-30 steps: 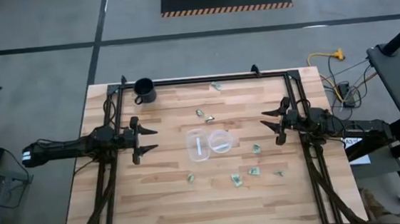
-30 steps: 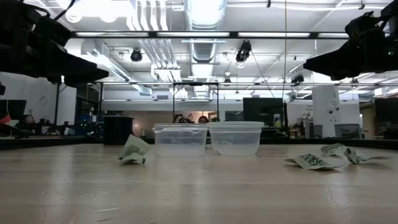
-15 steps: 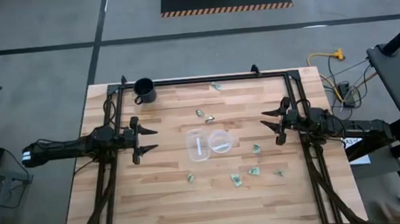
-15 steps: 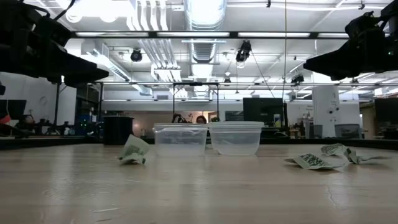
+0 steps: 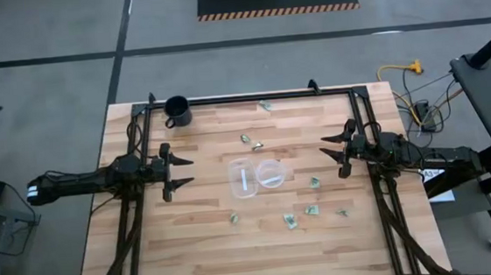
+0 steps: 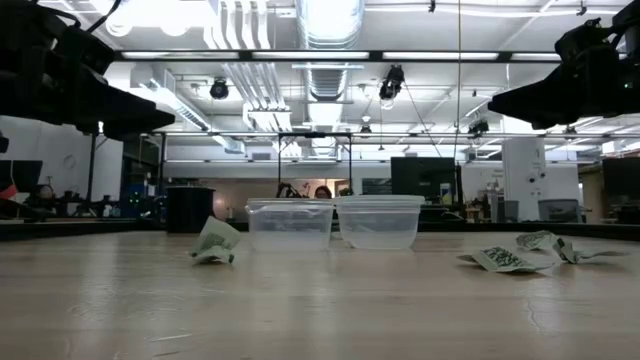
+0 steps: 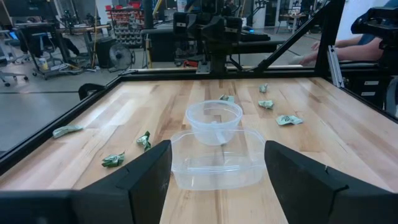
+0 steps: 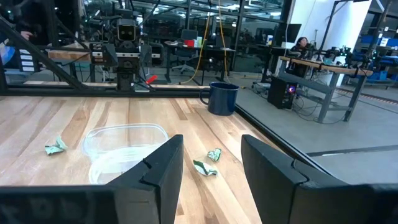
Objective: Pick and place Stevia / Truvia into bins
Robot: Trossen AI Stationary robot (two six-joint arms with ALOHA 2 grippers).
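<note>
Stretching pale, the wooden table [image 5: 193, 247] carries scattered packets [image 5: 290, 222]; left gripper [image 5: 178, 172] and right gripper [image 5: 333, 155] hover released.

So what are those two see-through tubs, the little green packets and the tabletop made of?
The tubs look like thin clear plastic, glossy: the wood grain shows straight through their walls. The packets seem to be paper, matte and crumpled, holding sharp creases. The tabletop looks like pale wood in joined strips with a smooth, lightly sealed finish, though a wood-look laminate can't be ruled out.
</note>
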